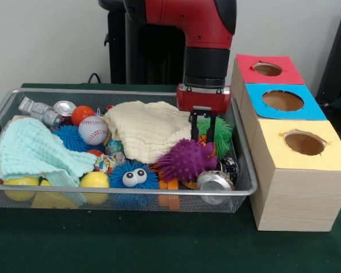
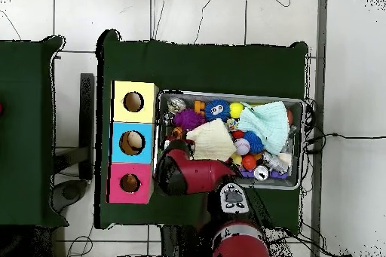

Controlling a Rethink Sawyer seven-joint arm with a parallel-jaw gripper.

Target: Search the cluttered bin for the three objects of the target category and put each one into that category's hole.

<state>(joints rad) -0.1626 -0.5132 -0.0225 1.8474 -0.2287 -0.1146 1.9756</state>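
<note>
The wire mesh bin (image 1: 131, 193) sits on the green table, full of toys and cloths; it also shows in the overhead view (image 2: 226, 93). My gripper (image 1: 203, 132) hangs down into the bin's right end, its two black fingers (image 1: 194, 126) apart and empty. It stands just above a purple spiky ball (image 1: 186, 161) and in front of a green spiky ball (image 1: 221, 134). The red-faced hole (image 1: 267, 69) is the farthest of three boxes right of the bin; it also shows in the overhead view (image 2: 130, 183). In the overhead view the arm (image 2: 188, 175) hides the gripper.
A cream cloth (image 1: 148, 129) and a mint cloth (image 1: 34, 151) cover part of the bin. Around them lie a baseball (image 1: 92, 129), a blue spiky ball with eyes (image 1: 133, 175), yellow balls (image 1: 94, 181) and a silver can (image 1: 213, 182). The blue-faced hole (image 1: 282, 100) and yellow-faced hole (image 1: 304, 143) stand nearer.
</note>
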